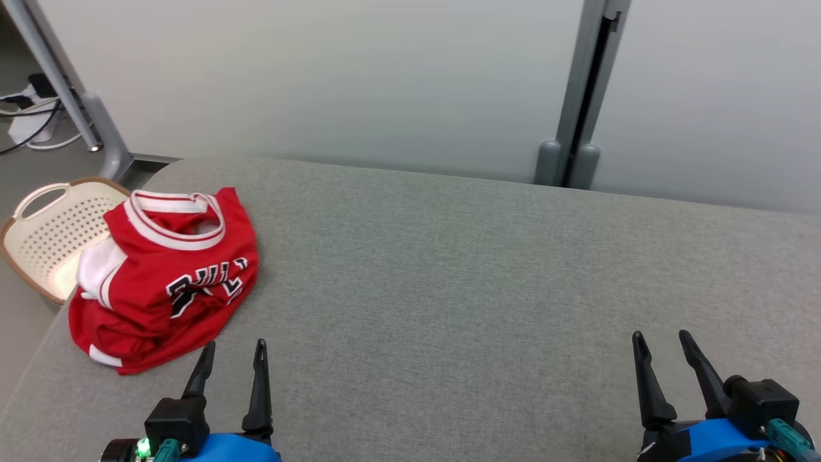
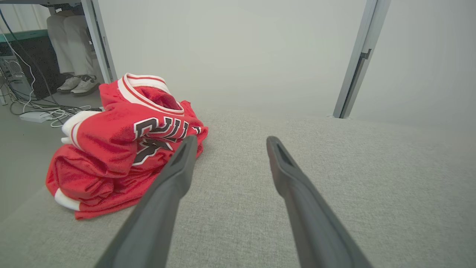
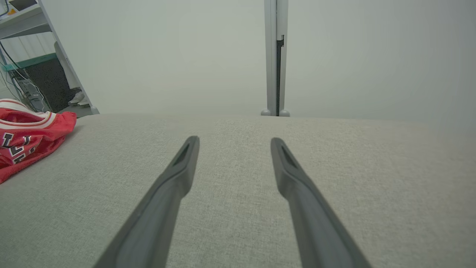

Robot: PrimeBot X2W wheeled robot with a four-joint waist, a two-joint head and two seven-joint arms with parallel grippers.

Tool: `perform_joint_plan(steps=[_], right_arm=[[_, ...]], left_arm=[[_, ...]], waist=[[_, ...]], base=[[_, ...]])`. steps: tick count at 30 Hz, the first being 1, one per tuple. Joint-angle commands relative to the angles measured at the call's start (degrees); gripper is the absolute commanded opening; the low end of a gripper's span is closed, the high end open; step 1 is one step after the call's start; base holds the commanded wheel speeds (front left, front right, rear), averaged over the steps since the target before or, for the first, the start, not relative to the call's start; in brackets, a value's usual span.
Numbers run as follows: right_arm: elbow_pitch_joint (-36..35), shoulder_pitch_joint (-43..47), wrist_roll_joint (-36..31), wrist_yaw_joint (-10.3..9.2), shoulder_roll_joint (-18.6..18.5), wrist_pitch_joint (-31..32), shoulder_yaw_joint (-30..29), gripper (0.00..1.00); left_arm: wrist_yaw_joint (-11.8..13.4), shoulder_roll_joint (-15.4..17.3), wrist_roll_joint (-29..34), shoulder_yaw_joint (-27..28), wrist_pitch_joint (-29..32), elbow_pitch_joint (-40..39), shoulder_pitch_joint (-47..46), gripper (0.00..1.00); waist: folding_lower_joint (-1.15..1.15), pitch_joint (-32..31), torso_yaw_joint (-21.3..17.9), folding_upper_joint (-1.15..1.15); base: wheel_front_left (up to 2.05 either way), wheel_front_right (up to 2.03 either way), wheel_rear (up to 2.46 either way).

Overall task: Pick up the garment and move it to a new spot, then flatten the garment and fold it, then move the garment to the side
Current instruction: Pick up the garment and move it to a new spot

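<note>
Garment: red basketball jersey (image 1: 165,282) lay bunched on grey table (image 1: 481,289).
Left gripper (image 1: 235,347): fingers stood spread, empty.
Right gripper (image 1: 660,335): fingers stood spread, empty.

Bright, even, diffuse light in all views. The garment (image 1: 163,276) throws only a faint soft shadow along its lower right edge onto the grey surface (image 1: 481,289). Wrist views: straight lines lean and bow toward the frame edges, and the fingers of the left gripper (image 2: 231,138) and right gripper (image 3: 234,139) blur toward the bottom edge.
</note>
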Motion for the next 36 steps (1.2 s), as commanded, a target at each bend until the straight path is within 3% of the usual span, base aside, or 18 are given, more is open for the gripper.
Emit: perform_joint_plan(steps=[1, 13, 22, 36], right_arm=[[0.0, 0.3, 0.1, 0.03, -0.3, -0.4, 0.1, 1.00], [-0.1, -0.1, -0.7, 0.03, -0.3, -0.2, 0.1, 1.00], [0.3, -0.2, 0.0, 0.03, -0.3, -0.5, 1.3, 1.00], [1.9, -1.1, 0.9, 0.03, -0.3, -1.3, 2.5, 1.00]], left_arm=[[0.5, 0.4, -0.1, 0.2, 0.2, -0.6, 0.3, 1.00], [1.8, 1.5, -1.3, 1.6, 0.3, -2.3, 2.1, 1.00], [2.5, 2.3, -1.4, 1.7, 1.0, -3.6, 3.1, 1.00], [3.9, 3.6, -2.0, 2.3, 2.8, -7.2, 4.8, 1.00]], waist=[[0.00, -0.1, 2.9, 0.00], [0.00, 0.7, 13.2, 0.00], [0.00, 0.5, 18.2, 0.00], [0.00, 0.8, 18.9, 0.00]], base=[[0.00, 0.00, 0.00], [0.00, 0.00, 0.00], [0.00, 0.00, 0.00], [0.00, 0.00, 0.00]])
